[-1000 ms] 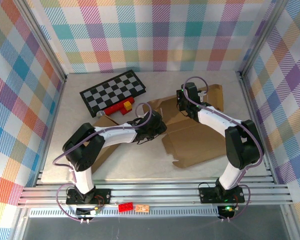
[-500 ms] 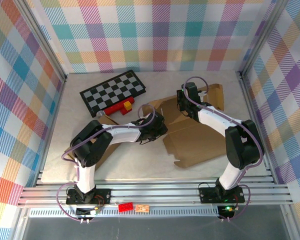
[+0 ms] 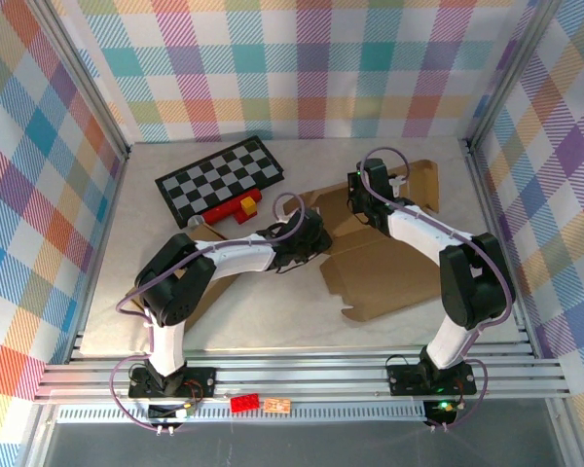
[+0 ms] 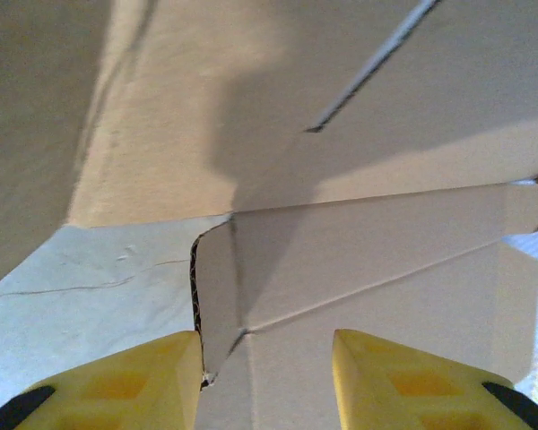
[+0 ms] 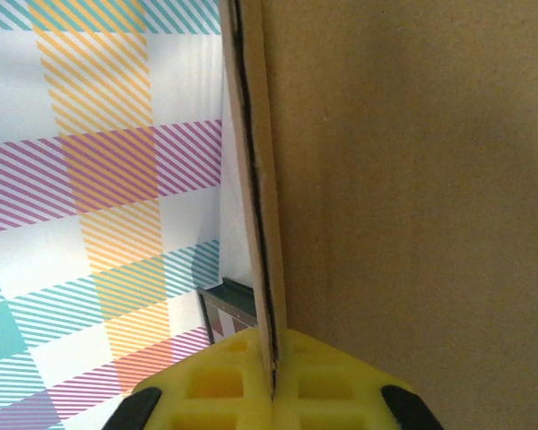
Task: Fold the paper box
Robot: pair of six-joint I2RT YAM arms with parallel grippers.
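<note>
Box [image 3: 380, 277]: brown cardboard, partly flat.
Right gripper [image 5: 273, 363]: I pinch a panel edge tight.
Left gripper [image 4: 267, 358]: I stand parted, creased flap just ahead.

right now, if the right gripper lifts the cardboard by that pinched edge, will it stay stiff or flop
Probably stiff within each panel: the edge clamped in the right gripper looks thick and layered. Likely to hinge, though: the cardboard has creases and cut flaps, so unsupported panels may swing. It looks light for its spread, so a push could slide it.

Chessboard [image 3: 219, 179] rear left; block [image 3: 224, 211] before it; paper box [image 3: 380, 277] right
</note>
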